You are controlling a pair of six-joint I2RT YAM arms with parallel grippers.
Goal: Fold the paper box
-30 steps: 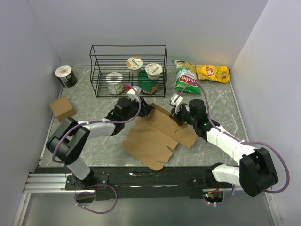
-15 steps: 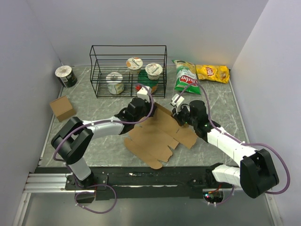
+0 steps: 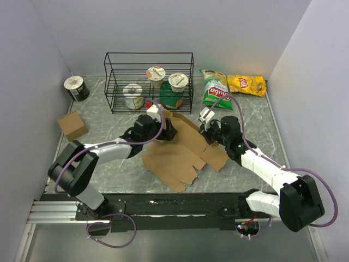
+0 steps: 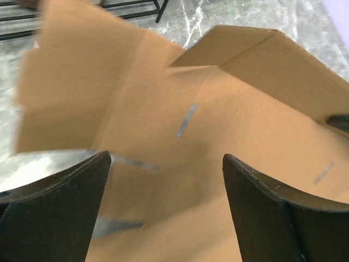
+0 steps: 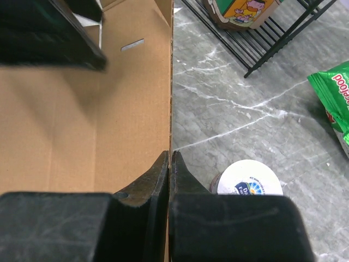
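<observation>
Grey marble-veined tabletop [image 3: 98, 117] between plain pale lavender walls [image 3: 245, 33]

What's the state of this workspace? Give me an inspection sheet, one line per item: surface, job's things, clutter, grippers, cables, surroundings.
Surface: grey marbled tabletop, no spills seen.
Job's things: paper box, a mostly flat brown sheet with its far panel raised.
Clutter: black wire rack holding lidded cups; green snack bag; yellow chip bag; small cardboard box; tub in the far left corner.
Grippers: left gripper open above the sheet, holding nothing; right gripper shut on the sheet's raised edge.
Cables: purple cables loop along both arms.
Surroundings: plain white walls on three sides; nothing else seen.
</observation>
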